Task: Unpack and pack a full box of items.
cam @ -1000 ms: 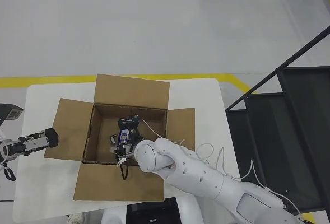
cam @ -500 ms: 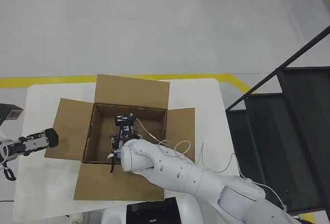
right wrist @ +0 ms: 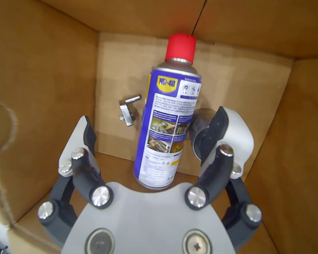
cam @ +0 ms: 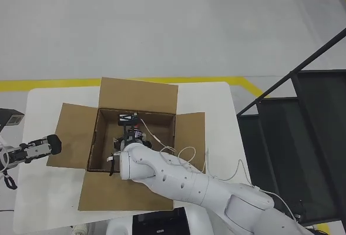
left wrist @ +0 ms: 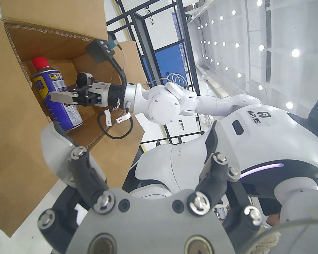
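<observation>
The spray can (right wrist: 169,117) (left wrist: 55,91), blue with a red cap, is inside the open cardboard box (cam: 138,94), near the middle as seen from the top view. It lies on the box floor.

The right gripper (right wrist: 153,118) (left wrist: 69,87) is down in the box with its fingers spread wide and the can between them. One pad is well clear of the can's side. The other is near it, with no contact that can be made out.

A small metal part (right wrist: 128,110) lies on the cardboard just beside the can. Close to the can's other side is a dark rounded thing (right wrist: 198,122), half hidden behind a finger.

The right arm (cam: 178,182) enters the box from 5 o'clock. The left gripper (cam: 48,144) (left wrist: 132,136) hangs outside the box at 9 o'clock, at the outer edge of the side flap above the white table (cam: 211,100). Its fingers are apart and hold nothing.
</observation>
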